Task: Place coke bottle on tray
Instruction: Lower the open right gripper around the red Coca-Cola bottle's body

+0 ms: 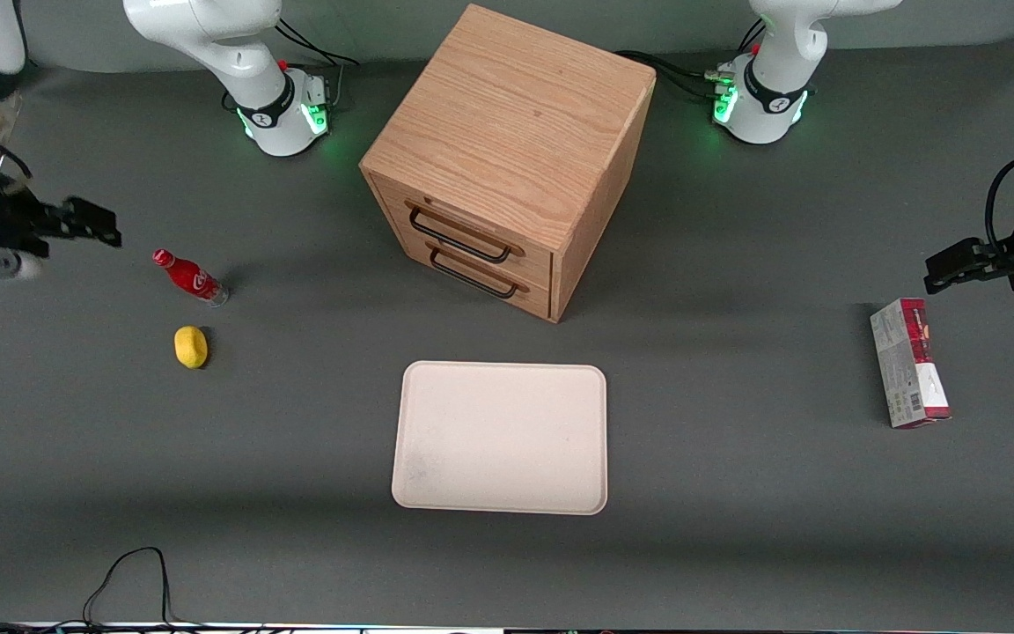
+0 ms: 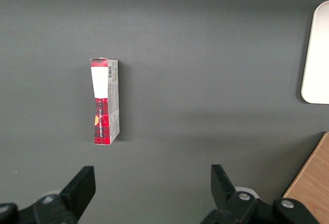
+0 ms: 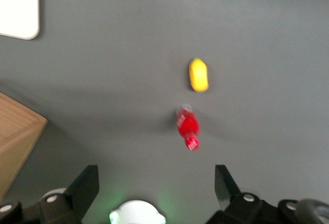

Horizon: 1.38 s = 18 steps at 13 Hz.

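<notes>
Front view: you are at the approach step, nothing picked up. The coke bottle [image 1: 191,278] stands on the grey table [image 1: 736,493] toward the working arm's end, leaning in this view, with a lemon [image 1: 191,346] just beside it, nearer the camera. The gripper [image 1: 89,224] hangs above the table near the bottle, apart from it, holding nothing. The cream tray [image 1: 500,438] lies bare in front of the wooden drawer cabinet [image 1: 507,158], well apart from the bottle.

Right wrist view: your fingers [image 3: 87,187] are spread wide with table and a white, green-lit robot base between them. The coke bottle [image 3: 187,127] sits apart from them, the lemon [image 3: 199,74] close beside it. Next, judge it so: centre over the bottle, descend, close on its body without nudging the lemon, then carry to the tray.

Left wrist view: a red-and-grey carton [image 2: 105,101] lies flat; a tray [image 2: 315,54] corner shows
</notes>
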Each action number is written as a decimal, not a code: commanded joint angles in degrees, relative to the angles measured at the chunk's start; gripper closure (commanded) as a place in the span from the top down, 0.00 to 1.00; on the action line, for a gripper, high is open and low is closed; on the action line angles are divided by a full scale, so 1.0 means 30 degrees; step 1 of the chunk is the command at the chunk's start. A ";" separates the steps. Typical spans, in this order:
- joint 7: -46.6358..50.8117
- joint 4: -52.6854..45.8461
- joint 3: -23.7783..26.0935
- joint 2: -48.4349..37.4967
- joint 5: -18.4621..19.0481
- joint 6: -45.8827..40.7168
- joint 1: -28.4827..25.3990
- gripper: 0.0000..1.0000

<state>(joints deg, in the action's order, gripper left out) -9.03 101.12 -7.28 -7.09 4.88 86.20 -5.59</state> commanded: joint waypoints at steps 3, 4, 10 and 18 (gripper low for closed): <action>-0.1265 0.3644 -0.0911 -0.3875 0.0716 0.0446 -0.0186 1.00; -0.1324 0.3821 -0.1203 -0.3964 0.0745 0.0504 -0.0186 1.00; -0.1998 0.9258 -0.2727 -0.4169 0.1009 0.6377 -0.0186 1.00; -0.1822 1.5102 -0.3754 -0.2971 0.1009 1.4915 -0.0186 1.00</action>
<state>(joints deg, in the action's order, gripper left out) -14.10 145.65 -17.54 -16.86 6.85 128.37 -5.65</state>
